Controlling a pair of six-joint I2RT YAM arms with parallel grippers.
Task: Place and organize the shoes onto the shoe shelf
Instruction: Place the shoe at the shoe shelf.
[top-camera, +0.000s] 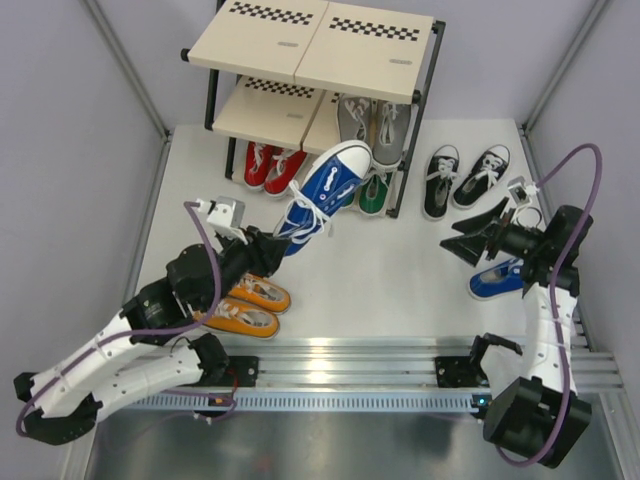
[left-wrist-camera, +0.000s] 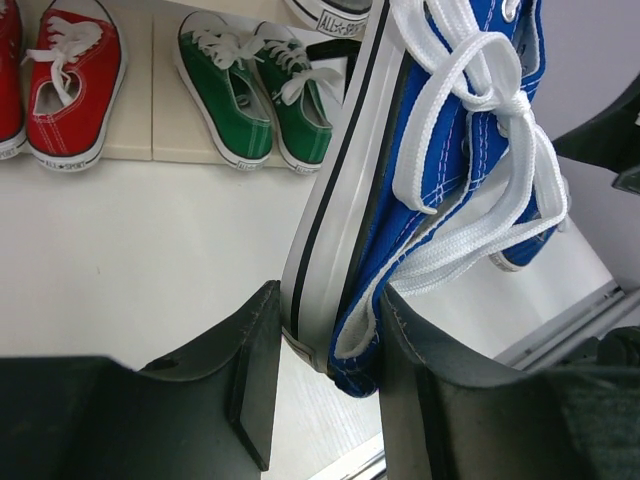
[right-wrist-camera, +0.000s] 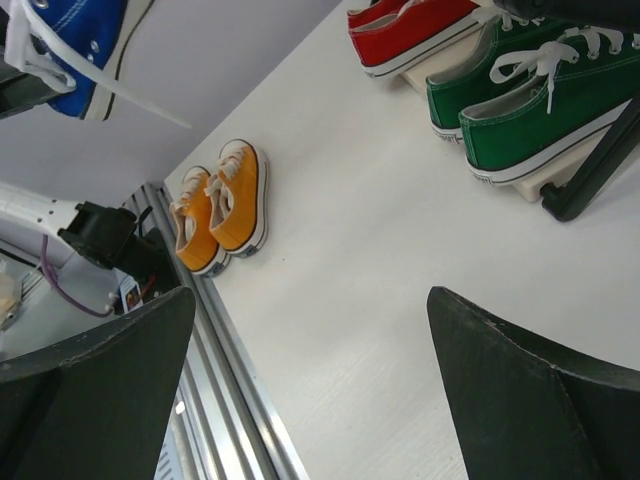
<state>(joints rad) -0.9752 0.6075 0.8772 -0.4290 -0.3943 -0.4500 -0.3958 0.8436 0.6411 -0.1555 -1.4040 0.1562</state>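
Note:
My left gripper (top-camera: 275, 245) is shut on the heel of a blue shoe (top-camera: 322, 190), held off the table with its toe toward the shoe shelf (top-camera: 310, 35). In the left wrist view the heel of the blue shoe (left-wrist-camera: 440, 150) sits between both fingers (left-wrist-camera: 255, 370). On the shelf's bottom tier are a red pair (top-camera: 268, 165) and a green pair (top-camera: 374, 195); a grey pair (top-camera: 372, 125) is on the middle tier. My right gripper (top-camera: 462, 237) stands open and empty beside a second blue shoe (top-camera: 497, 280). Its jaws (right-wrist-camera: 310, 300) frame bare table.
A black pair (top-camera: 462, 178) lies on the table right of the shelf. An orange pair (top-camera: 245, 305) lies by the left arm, near the aluminium rail (top-camera: 350, 365) at the front edge. Grey walls close in both sides.

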